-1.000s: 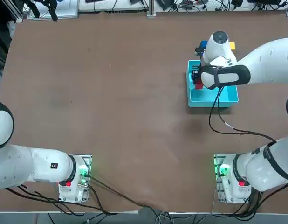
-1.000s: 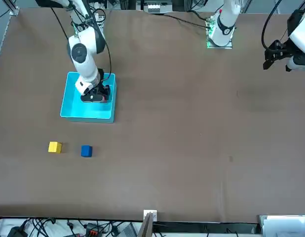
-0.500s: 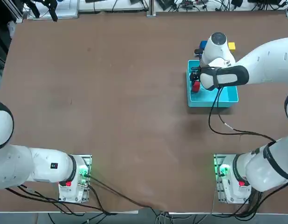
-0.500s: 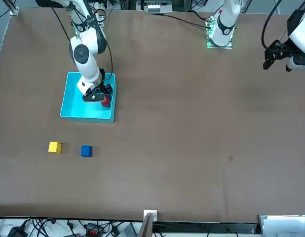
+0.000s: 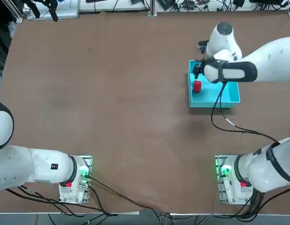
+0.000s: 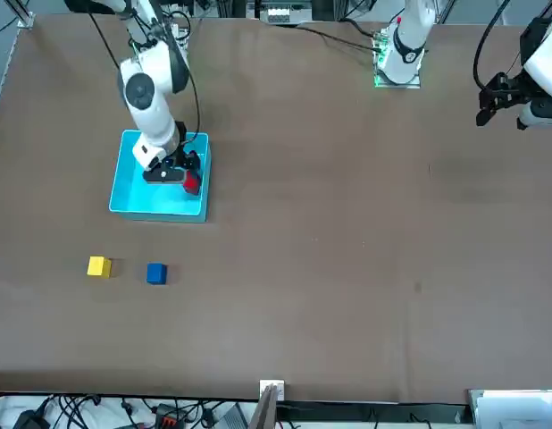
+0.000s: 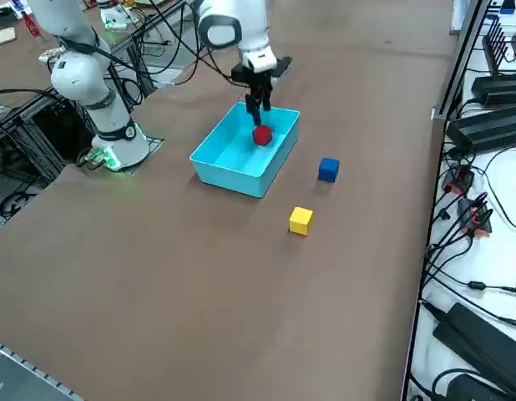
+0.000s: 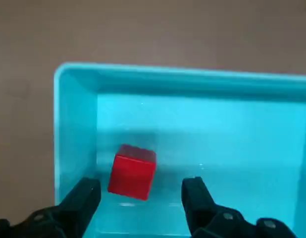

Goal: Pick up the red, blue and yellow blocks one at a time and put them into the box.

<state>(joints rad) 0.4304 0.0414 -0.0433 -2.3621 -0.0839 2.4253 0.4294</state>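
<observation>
The red block [image 8: 132,171] lies loose on the floor of the light cyan box [image 8: 76,124], close to one wall. My right gripper [image 8: 140,184] hangs open just above it, holding nothing, with one finger on each side of the block. Seen from the right side, the gripper [image 7: 256,107] is over the box's [image 7: 229,175] far end, above the red block [image 7: 261,135]. The blue block [image 7: 328,170] and the yellow block [image 7: 301,220] sit on the table outside the box. The front view shows the yellow block [image 6: 99,266] and the blue block [image 6: 156,273] side by side, in front of the box [image 6: 138,192].
The brown table [image 5: 112,93] stretches wide to the left of the box [image 5: 215,100]. A black cable [image 5: 229,124] hangs from the right arm over the table near the box. The arm bases stand at the near edge.
The gripper has opened and let the red block drop into the box. It has since lifted and drifted slightly away from the block.
</observation>
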